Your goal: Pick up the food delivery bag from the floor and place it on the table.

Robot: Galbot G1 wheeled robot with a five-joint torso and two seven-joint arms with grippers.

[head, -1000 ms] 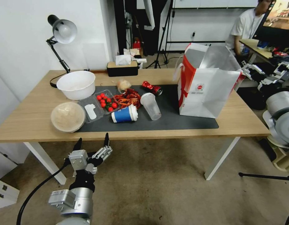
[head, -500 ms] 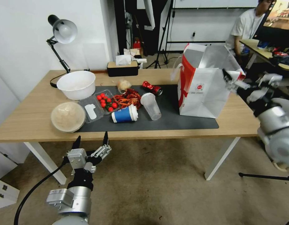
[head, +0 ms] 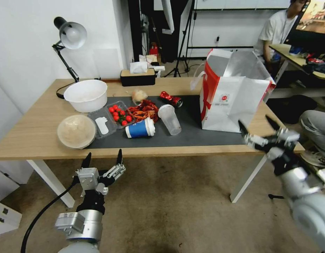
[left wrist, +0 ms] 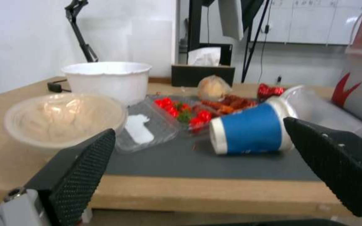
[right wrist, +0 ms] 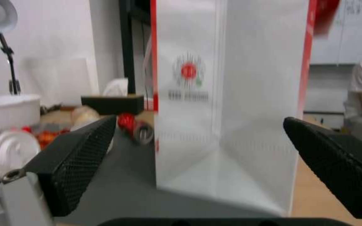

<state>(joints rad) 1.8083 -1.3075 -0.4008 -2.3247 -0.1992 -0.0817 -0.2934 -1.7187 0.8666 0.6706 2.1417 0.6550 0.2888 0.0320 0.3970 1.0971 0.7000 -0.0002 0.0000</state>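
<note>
Standing bag: the food delivery bag [head: 230,98] rested upright on the right part of the surface [head: 36,133], its base partly on the dark grey mat [head: 190,135] and partly on bare wood.
Bag axis: its long axis ran vertically, the open mouth faced up with silver foil lining showing, and the panel with the small round red logo faced the robot; nothing inside it could be made out.
Containers: a white bowl [head: 86,95] near the back left looked empty; a lidded round bowl [head: 76,131] sat at the front left with pale contents that could not be identified; a clear open tray [head: 111,117] held small red tomatoes in its right half.
Cups: a blue cup [head: 140,128] with a white lid lay on its side on the mat, and a clear cup [head: 169,119] lay tipped beside it.
Other things: a heap of red crayfish shells [head: 144,109], a crushed red can [head: 171,99], a tissue box [head: 138,75] and a desk lamp [head: 68,38] stood well left of or behind the bag.
Right gripper [head: 259,131]: it hung at the front right edge of the surface, just in front of the bag and clear of it, jaws spread wide, holding nothing.
Left gripper [head: 102,160]: it hung below the front edge over the floor [head: 176,203], jaws spread, empty.
</note>
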